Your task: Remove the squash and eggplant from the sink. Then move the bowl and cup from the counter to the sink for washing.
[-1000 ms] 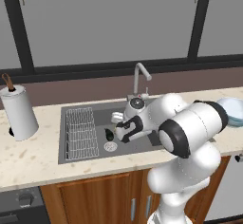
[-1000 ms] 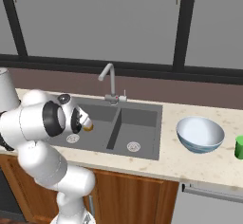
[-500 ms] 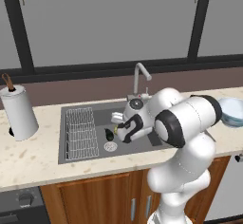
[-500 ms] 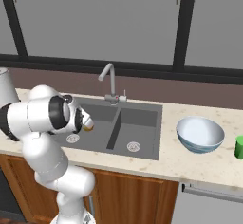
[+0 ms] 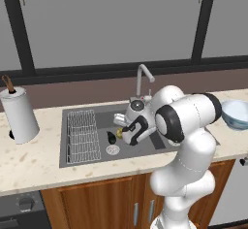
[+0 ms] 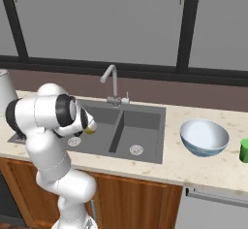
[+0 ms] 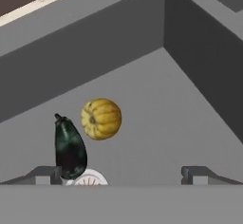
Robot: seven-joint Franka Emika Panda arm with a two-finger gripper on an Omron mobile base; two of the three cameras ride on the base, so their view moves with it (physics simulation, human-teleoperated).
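Observation:
In the hand view my gripper is open and empty, above the left basin of the dark grey sink. The round yellow squash lies on the basin floor just ahead, left of centre between the fingertips. The near-black eggplant lies beside it, close to my left fingertip. From the left base view the gripper hangs right by the squash and eggplant. The bowl and the green cup stand on the counter right of the sink.
A wire rack lies in the sink's left part, with a round drain near the vegetables. The curved faucet rises behind the sink. A paper towel roll stands on the counter at far left.
The arm's elbow has swung a little toward the sink while the hand stays low over the left basin. The jaws remain open; squash and eggplant have not moved.

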